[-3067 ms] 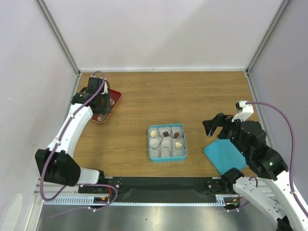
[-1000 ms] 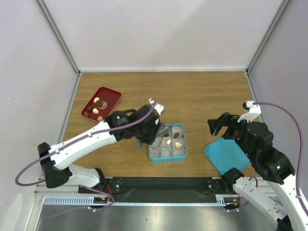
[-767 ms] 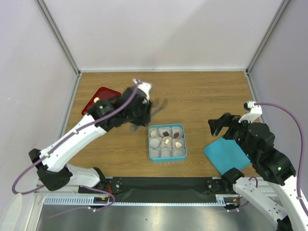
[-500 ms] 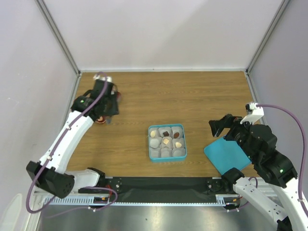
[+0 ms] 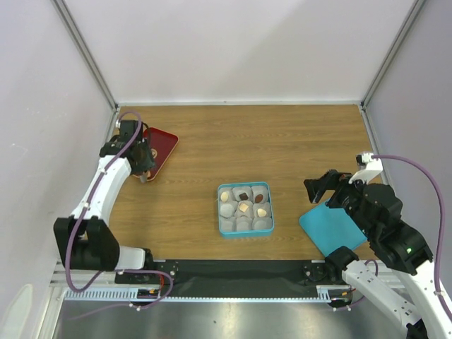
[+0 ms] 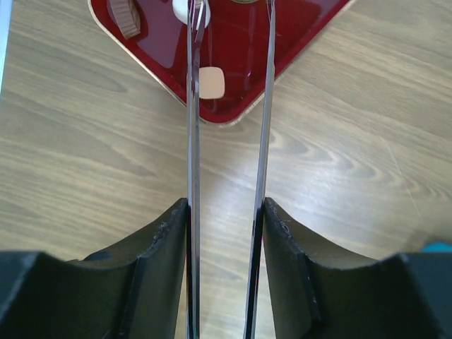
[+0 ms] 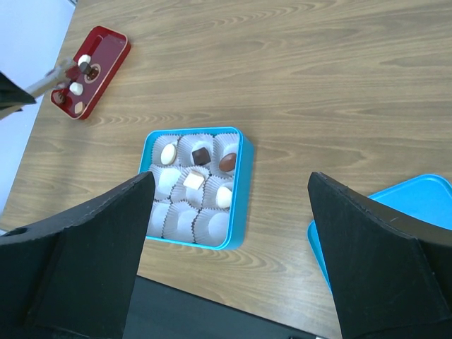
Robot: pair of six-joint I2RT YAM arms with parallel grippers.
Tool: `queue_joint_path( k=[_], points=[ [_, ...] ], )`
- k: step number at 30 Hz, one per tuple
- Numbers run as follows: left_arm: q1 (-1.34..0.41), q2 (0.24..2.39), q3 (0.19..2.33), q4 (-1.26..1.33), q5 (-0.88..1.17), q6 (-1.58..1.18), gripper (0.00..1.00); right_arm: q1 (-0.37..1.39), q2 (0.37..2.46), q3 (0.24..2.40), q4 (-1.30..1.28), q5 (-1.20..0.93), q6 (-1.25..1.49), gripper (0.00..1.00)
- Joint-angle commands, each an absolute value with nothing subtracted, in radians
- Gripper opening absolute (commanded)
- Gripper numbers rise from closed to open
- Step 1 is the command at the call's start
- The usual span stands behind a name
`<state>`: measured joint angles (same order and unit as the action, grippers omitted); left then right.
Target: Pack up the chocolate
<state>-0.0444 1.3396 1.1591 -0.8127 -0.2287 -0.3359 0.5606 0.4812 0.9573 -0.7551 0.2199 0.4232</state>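
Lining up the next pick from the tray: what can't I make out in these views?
Tips of the tongs: left wrist view, cut off by the top edge, so no telling whether they hold a piece.
The chocolate on the red tray: top view, the left gripper covers most; right wrist view, too small to count surely.
The blue lid: top view, the right arm covers its right side.

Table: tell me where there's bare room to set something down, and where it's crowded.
Widest bare patch of table: the far stretch from the red tray across to the right edge, behind the blue box. Also bare: between tray and box, and a narrower strip between box and blue lid. Crowded: the tray corner, where the left gripper holds tongs.
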Motion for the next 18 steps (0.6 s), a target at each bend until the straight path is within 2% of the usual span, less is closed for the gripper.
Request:
queue_joint_path(
  k=[1,18],
  points=[
    [-0.02,1.399,1.203,-0.738,-0.218,-0.307,0.49,0.558,0.482,0.95,-0.7,0.216,0.403,0.96],
    [-0.009,1.586,1.267,-0.68,-0.238,-0.272,0.47,0.558,0.505,0.933,-0.676,0.244,0.373,0.97]
  ],
)
